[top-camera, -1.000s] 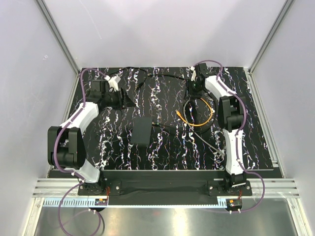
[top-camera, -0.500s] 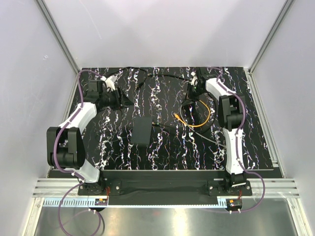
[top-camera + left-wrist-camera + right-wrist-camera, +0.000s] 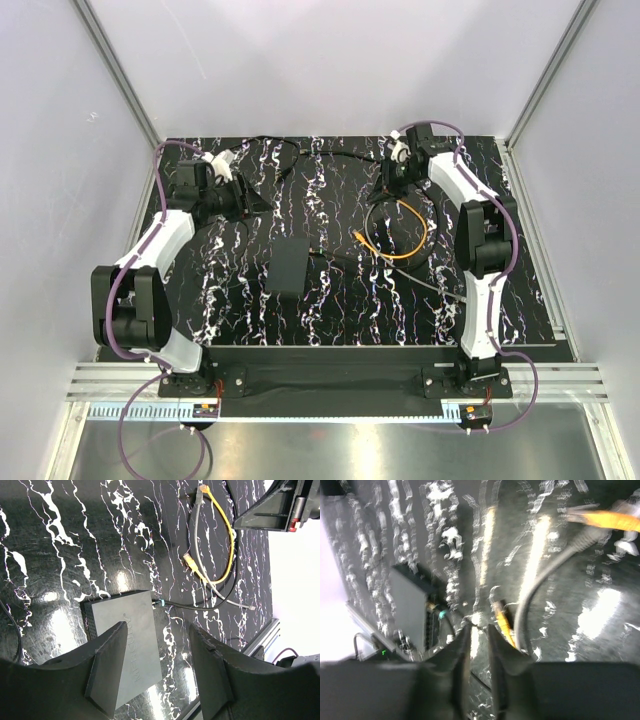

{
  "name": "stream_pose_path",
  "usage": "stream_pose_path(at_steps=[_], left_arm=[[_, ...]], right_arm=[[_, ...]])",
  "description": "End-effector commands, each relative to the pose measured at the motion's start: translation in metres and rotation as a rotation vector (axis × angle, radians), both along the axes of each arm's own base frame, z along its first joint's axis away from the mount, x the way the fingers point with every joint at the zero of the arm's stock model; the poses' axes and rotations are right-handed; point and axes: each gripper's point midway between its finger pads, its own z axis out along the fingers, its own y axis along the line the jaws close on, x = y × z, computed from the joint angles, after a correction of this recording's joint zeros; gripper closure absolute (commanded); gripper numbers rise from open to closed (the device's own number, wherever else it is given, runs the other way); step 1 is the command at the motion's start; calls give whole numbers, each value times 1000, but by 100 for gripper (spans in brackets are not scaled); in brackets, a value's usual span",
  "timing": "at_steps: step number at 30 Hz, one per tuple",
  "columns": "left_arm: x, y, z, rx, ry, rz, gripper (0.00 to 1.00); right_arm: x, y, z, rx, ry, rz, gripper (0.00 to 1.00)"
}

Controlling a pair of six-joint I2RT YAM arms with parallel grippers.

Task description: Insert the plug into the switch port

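While the left claw (image 3: 157,625) hung spread wide, the black box (image 3: 125,640) lay directly beneath it. The right claw (image 3: 479,627) had its fingers almost pressed together, and blur hid whether they pinched anything. A yellow plug (image 3: 501,622) lay just beyond its tips, and the switch port (image 3: 428,626) sat farther off to one side, on the box's thin edge.

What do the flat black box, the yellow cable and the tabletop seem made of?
The flat black box looks like matte plastic or painted metal, unclear which: dull, even surface without glare. The yellow cable likely has a flexible plastic jacket: smooth, curved in a loop. The tabletop has a glossy marble-patterned finish showing bright reflections; its core is not visible.
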Motion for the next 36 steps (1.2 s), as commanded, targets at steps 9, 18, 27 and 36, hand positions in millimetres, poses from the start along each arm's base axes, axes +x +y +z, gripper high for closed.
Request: stream_pose_path(at_steps=[9,18,27,36], left_arm=[[3,0,22,-15,-85,2,42],[0,1,16,-5,-82,6,42],[-2,6,19,15,-90,9,41],[-6,2,32,-30,-118,0,41]], right_arm=[[32,-16,-39,-253,-22,-152,55],[43,4,-74,-285,-13,-131,55],[23,35,-75,-184,42,-4,100],[3,79,85,272,-206,208,100]])
